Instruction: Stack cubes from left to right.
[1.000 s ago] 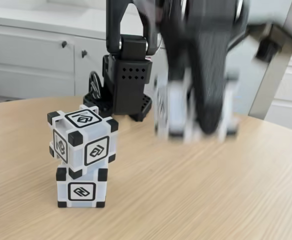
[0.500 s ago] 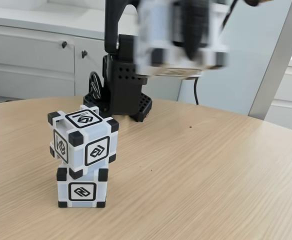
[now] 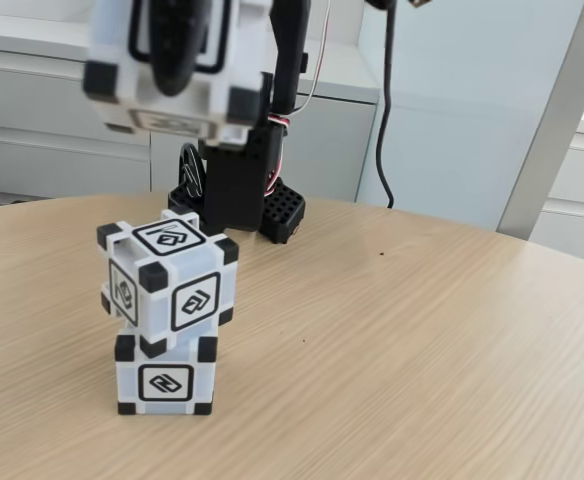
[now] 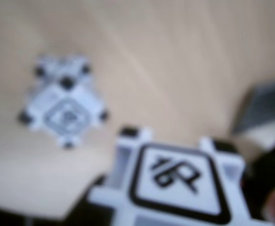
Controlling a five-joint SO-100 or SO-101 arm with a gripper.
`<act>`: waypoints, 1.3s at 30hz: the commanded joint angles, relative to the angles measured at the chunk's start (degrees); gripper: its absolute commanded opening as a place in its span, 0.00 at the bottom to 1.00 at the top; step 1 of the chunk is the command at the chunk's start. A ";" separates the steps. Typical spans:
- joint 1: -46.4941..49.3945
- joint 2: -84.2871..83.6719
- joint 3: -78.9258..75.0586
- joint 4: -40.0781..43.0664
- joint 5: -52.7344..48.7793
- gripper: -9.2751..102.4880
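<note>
Fingers (image 3: 177, 70) clamped on the third cube (image 3: 172, 85), carrying it; two-cube stack (image 3: 165, 315) sits below them, so lowering squarely looks next.

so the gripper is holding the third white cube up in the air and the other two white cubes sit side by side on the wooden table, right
Not quite. The gripper does hold the third white plastic cube aloft, but the fixed view shows the other two stacked: the upper cube, twisted, rests on the lower cube on the wooden table.

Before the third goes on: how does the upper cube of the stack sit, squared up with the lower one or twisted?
Twisted. In the fixed view the upper cube shows a corner forward, while the bottom cube faces flat-on.
</note>
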 commanded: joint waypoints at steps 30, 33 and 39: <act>1.05 2.20 17.40 0.35 -4.66 0.21; 1.05 2.20 17.40 0.35 -4.92 0.21; 2.90 2.20 17.31 0.26 -6.24 0.21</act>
